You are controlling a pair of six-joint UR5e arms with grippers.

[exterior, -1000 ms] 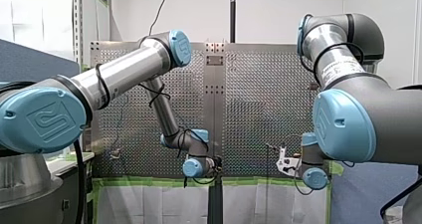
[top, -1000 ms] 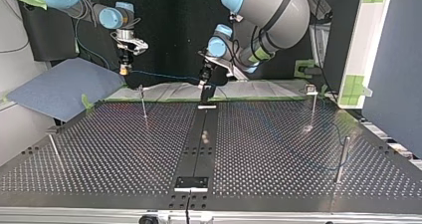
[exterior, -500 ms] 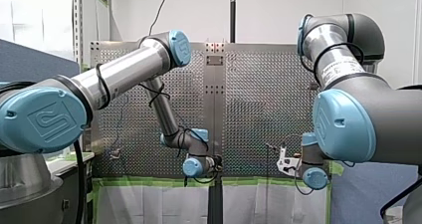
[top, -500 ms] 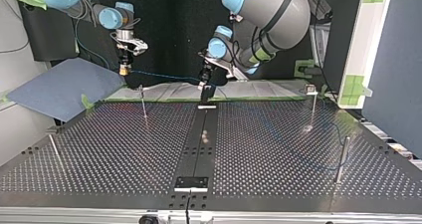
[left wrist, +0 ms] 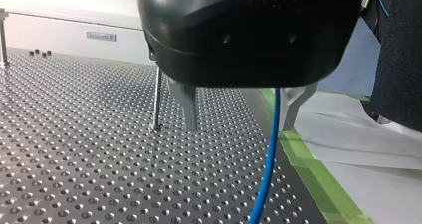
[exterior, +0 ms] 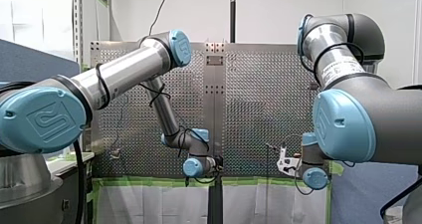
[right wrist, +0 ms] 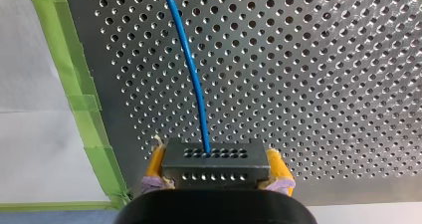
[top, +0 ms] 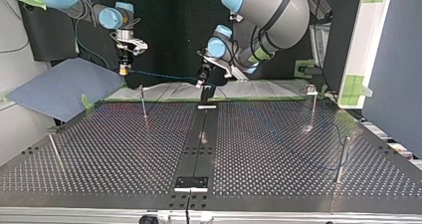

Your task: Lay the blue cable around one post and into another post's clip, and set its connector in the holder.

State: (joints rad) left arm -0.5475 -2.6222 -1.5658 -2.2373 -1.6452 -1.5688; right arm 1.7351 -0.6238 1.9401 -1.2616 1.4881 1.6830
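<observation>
Blue cable (right wrist: 191, 69) runs straight out of the black connector (right wrist: 215, 159), pinched between the right gripper's (right wrist: 215, 170) yellow pads (right wrist: 156, 160). Left gripper (left wrist: 239, 128): metal fingers (left wrist: 187, 107) spread wide, cable dropping between them over the table (left wrist: 74, 159).

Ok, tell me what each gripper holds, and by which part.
My right gripper clamps the black connector by its two ends. My left gripper holds nothing: the blue cable hangs between its open fingers.
</observation>
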